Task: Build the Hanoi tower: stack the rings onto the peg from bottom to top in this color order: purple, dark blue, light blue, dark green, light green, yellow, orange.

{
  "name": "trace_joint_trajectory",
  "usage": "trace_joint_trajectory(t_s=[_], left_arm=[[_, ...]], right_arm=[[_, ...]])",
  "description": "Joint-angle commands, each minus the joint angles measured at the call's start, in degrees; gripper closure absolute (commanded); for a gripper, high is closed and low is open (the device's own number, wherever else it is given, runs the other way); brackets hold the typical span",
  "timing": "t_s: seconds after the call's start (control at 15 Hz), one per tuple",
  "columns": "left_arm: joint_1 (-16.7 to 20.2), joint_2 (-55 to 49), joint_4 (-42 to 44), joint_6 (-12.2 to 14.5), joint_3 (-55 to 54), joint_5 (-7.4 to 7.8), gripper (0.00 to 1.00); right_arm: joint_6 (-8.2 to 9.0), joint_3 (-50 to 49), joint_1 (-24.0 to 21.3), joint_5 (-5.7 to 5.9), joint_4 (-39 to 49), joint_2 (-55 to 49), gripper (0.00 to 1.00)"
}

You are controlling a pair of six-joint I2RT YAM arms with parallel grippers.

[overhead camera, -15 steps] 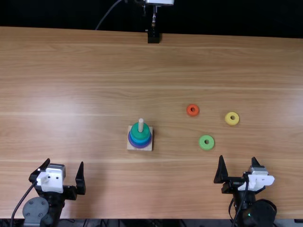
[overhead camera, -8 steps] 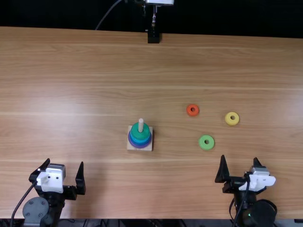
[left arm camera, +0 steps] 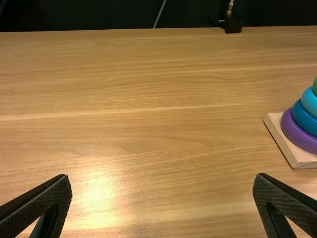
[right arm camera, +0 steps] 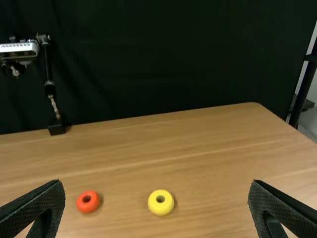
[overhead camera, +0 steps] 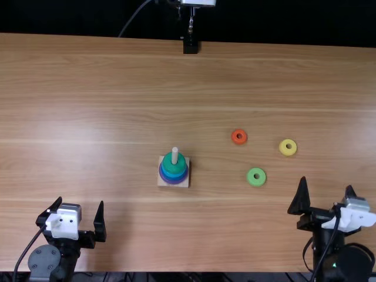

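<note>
— How does the right gripper (overhead camera: 326, 183) stand?
— Lower right of the frame, fingers spread, nothing between them
— And the light green ring (overhead camera: 250, 177)?
— Flat, right of centre; I'd straddle it evenly, grip low, lift level, then centre its hole over the peg (overhead camera: 174, 155), near mid-frame, before release

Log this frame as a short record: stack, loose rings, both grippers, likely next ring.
Stack, bottom to top: purple ring, dark blue ring, light blue ring, dark green ring
Peg: upright, its tip bare above the rings
Loose rings, right of the stack in the top view: light green ring lowest, yellow ring farthest right, orange ring highest
Left gripper: open, empty
Right gripper: open, empty
Likely next: light green ring
</note>
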Motion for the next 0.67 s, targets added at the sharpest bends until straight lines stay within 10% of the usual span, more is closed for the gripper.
trace_joint_trajectory(t_s=[0.0,0.6], left_arm=[[0.6,-0.7,-2.3,0.9,-6.6,1.39,0.0],[0.6,-0.7,-2.3,0.9,-6.6,1.49,0.0]], right_arm=[[0.31,4.6,3.1,1.29,-1.9,4.1,0.0],[0.63,24.8,9.6,1.51,-14.8,37.2,0.0]])
